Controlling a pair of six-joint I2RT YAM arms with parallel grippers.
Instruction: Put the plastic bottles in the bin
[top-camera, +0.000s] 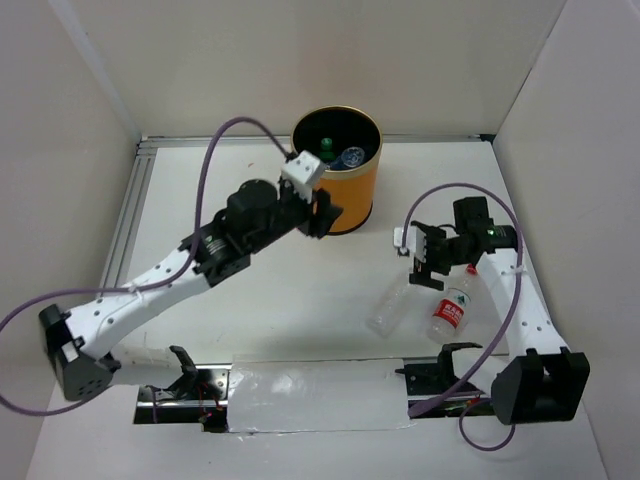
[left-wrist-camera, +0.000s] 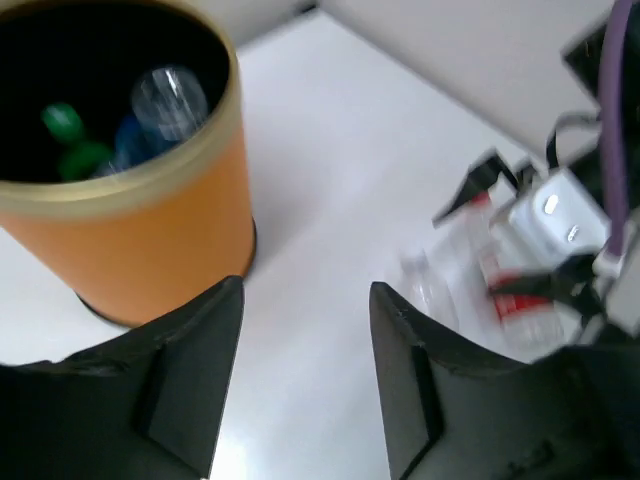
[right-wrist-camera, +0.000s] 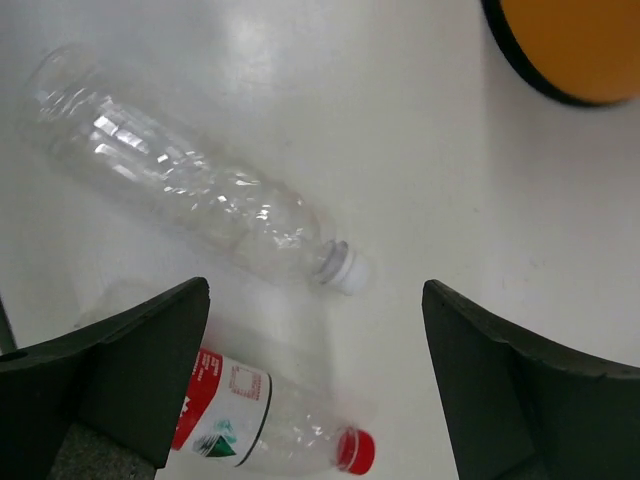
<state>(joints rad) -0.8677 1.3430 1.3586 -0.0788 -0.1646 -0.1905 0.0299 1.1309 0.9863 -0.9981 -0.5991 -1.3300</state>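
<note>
At the far middle of the table (top-camera: 300, 295) you have the orange bin (top-camera: 352, 205) standing upright, gold rim, black inside

- Inside the bin: a green bottle (left-wrist-camera: 65, 130), a clear bottle (left-wrist-camera: 168, 95) and something blue between them; the top camera shows the green cap and the blue piece too
- Your left fingers (left-wrist-camera: 190, 380) sit just beside the bin's near wall, on its near-left side. They are moderately apart and nothing is between them
- The left wrist camera looks past the bin rim down onto the bare table; the background on its right side is blurred
- Your right fingers (right-wrist-camera: 130, 370) are spread wide and hold nothing. They hang over the cap ends of two bottles on the right half of the table
- The clear unlabelled bottle (right-wrist-camera: 180, 185) lies on its side, white neck ring pointing in under your right gripper
- The red-labelled bottle (right-wrist-camera: 270, 425) has a red cap and also lies on its side, near the clear one but not touching. It shows between the two right fingers, closer to the left one
- Both loose bottles are well apart from the bin
- The right fingers are some way above the table
</note>
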